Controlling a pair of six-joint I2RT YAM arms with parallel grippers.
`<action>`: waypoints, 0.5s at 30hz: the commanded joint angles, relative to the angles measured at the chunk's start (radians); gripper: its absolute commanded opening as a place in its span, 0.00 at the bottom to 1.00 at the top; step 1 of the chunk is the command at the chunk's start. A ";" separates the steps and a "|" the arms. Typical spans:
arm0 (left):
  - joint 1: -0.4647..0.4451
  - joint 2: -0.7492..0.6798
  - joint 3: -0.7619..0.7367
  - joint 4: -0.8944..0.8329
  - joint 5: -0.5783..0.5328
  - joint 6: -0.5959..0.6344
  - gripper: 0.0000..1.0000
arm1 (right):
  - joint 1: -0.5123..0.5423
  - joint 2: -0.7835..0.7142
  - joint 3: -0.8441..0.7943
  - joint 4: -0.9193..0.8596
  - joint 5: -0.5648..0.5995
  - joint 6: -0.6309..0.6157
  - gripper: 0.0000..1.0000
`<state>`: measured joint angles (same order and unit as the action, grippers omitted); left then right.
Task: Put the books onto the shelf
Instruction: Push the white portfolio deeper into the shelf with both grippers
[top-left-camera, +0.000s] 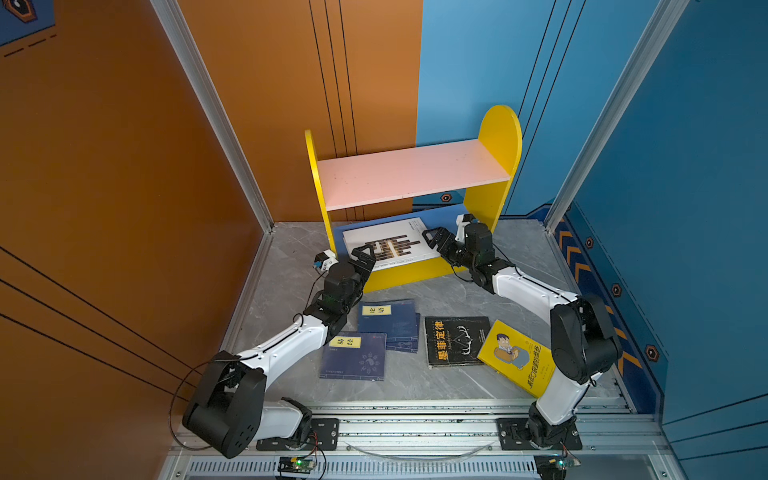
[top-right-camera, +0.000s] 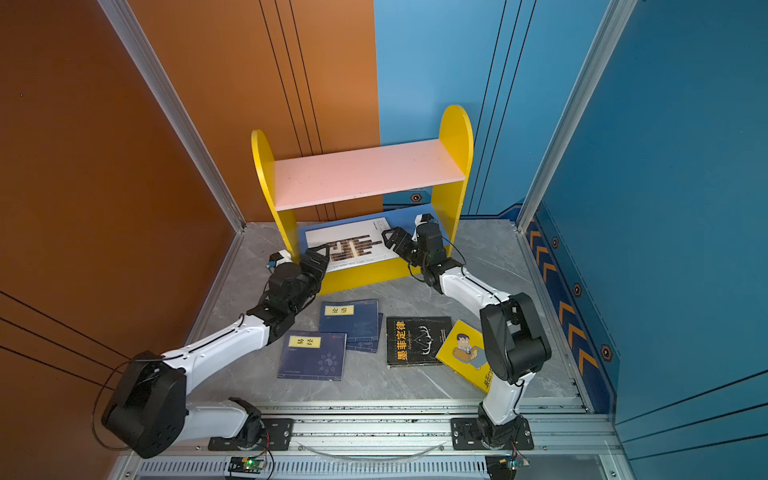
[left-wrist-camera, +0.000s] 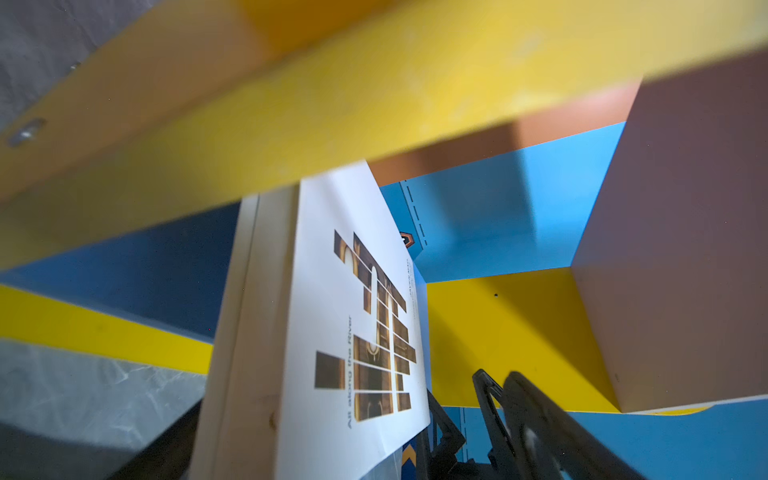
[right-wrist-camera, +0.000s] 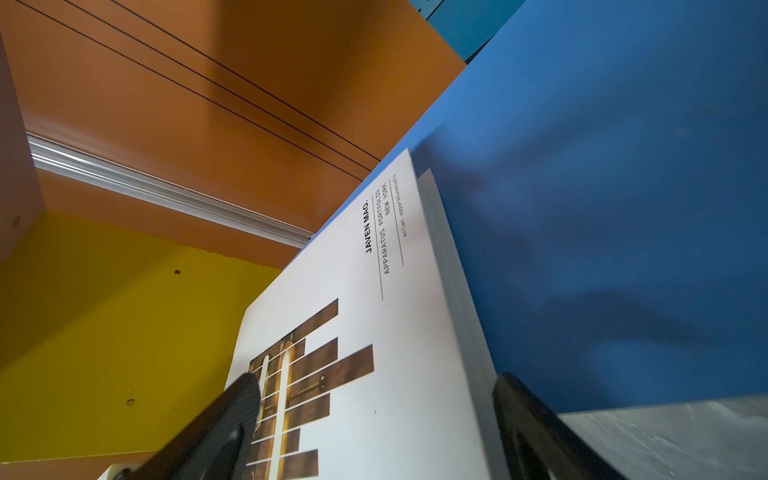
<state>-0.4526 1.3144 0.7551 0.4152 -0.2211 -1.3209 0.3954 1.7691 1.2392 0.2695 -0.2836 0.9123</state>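
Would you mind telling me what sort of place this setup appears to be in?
Probably a purpose-built robot test cell rather than a real room: aluminium frame posts hold flat orange and blue wall panels, a mounting rail runs along the front, and a small toy-like shelf stands inside.

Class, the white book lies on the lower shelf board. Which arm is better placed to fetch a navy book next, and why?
Likely left. The left gripper, jaws open, has the navy books beside its forearm; the right gripper would have to cross the black book.
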 joint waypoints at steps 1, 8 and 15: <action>-0.006 -0.073 0.083 -0.278 -0.068 0.063 0.98 | 0.011 0.011 0.026 -0.027 0.024 -0.033 0.90; 0.034 -0.069 0.154 -0.531 -0.012 0.110 0.98 | 0.025 0.024 0.046 -0.052 0.034 -0.050 0.90; 0.052 -0.048 0.126 -0.528 0.067 0.173 0.98 | 0.044 0.044 0.062 -0.055 0.039 -0.052 0.90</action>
<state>-0.3985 1.2774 0.8890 -0.0692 -0.1883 -1.2098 0.4294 1.8008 1.2709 0.2405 -0.2626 0.8864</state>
